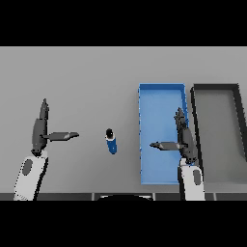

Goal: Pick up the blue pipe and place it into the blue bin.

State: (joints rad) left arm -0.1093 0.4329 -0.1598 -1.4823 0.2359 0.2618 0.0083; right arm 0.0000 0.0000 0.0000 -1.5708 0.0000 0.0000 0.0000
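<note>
**Table, head view**

Right hand (pixel 185 140): fingers straight, released, over bin (pixel 161 91), thumb pointing left.
Left hand (pixel 41 130): released, far left.
Pipe (pixel 111 141): on table between hands, left of bin, unobstructed.
Dark tray (pixel 195 103): right of bin.

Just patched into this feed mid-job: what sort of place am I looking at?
Probably a bare sorting bench rather than a home or kitchen: a plain grey table with a blue bin and a dark bin side by side, and one blue pipe standing loose.
</note>
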